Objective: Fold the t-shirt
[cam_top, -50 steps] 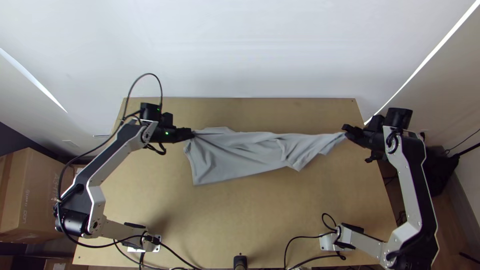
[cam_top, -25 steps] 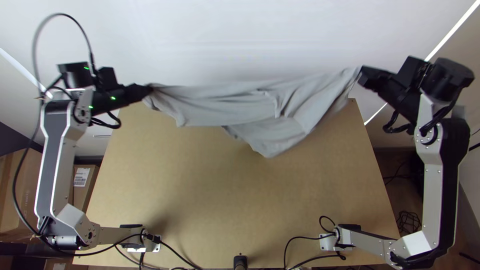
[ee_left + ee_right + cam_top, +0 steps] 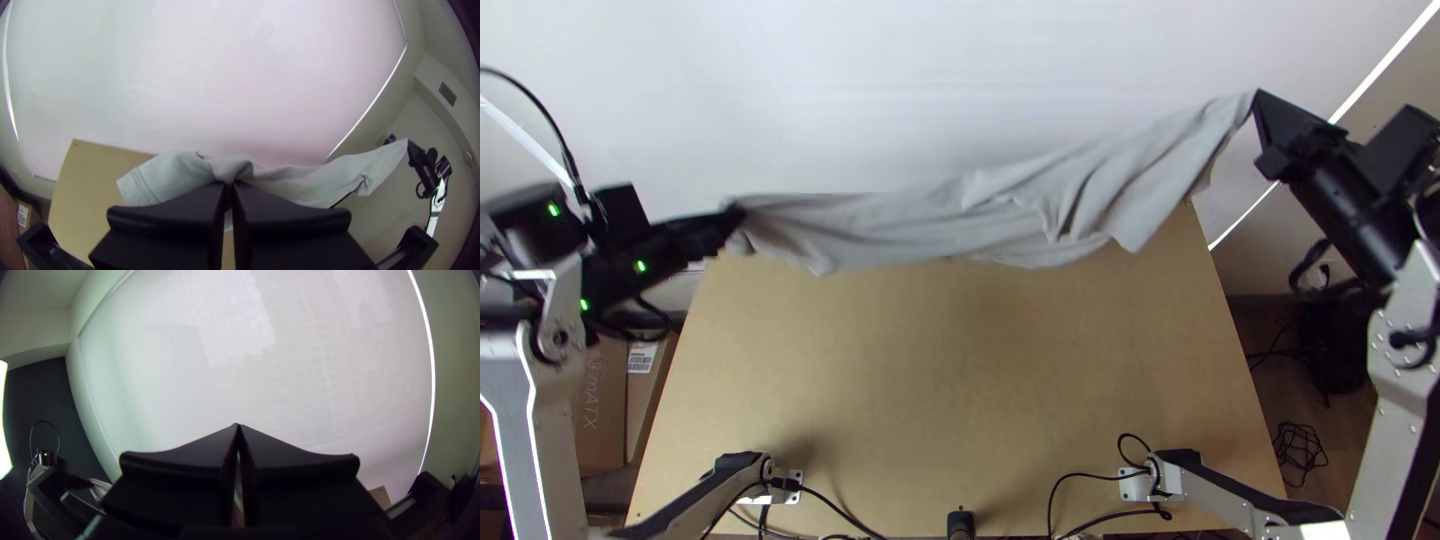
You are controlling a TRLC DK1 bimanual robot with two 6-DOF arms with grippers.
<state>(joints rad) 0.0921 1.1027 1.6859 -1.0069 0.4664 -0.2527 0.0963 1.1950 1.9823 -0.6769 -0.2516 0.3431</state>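
Clenched on the grey cloth t-shirt (image 3: 910, 228), the black left gripper (image 3: 736, 213) and right gripper (image 3: 1257, 97) had drawn farther apart, stretching it aloft near the wooden table (image 3: 960, 400)'s far edge. Folding likely awaited its lowering.

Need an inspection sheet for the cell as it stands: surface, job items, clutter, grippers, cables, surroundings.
Surface: light wooden table, a soft shadow by the left arm's base.
Job's things: grey t-shirt, held up and stretched between the grippers, creased, no neat fold.
Clutter: small black object at the table's near edge, unidentified.
Left gripper: shut on one end of the shirt.
Right gripper: shut on the opposite end.
Cables: black ones by both arm bases; a tangled bundle on the floor, right.
Surroundings: white wall behind; cardboard box at left.
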